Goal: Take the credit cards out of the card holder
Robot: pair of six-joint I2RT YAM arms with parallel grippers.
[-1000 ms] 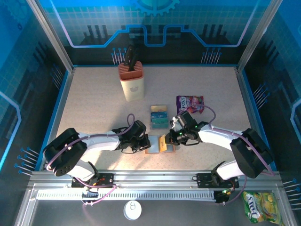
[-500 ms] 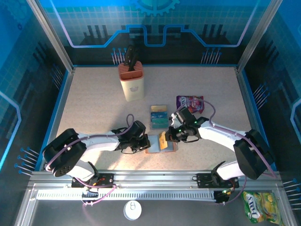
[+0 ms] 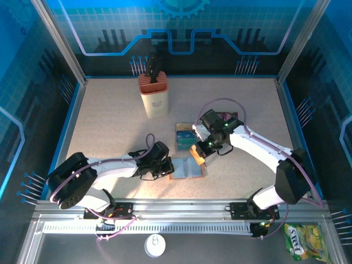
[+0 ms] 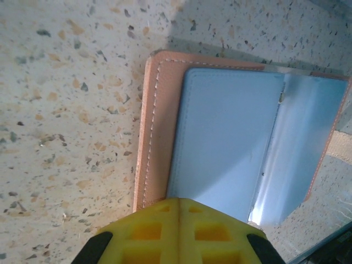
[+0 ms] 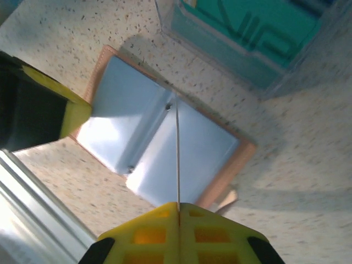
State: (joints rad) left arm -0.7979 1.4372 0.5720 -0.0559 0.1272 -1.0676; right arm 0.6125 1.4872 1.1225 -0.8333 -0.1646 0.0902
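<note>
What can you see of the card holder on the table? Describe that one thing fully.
The card holder is a small folding wallet of tan leather with a stitched border and two grey-blue inner pockets. It lies open and flat, inside up, on the speckled table near the front, just before a clear box. The shut left tool rests on its left edge. The right tool holds a thin card edge-on over its fold. Both pockets look empty.

Edge-on to the lens, a thin card [image 5: 177, 159] was pinched in the right gripper [image 5: 178, 212] above the open card holder [image 5: 203, 154] — the left gripper [image 5: 33, 110] met the holder's left flap. Beyond lay a clear box [image 5: 297, 66] of teal cards [image 5: 247, 22].
</note>
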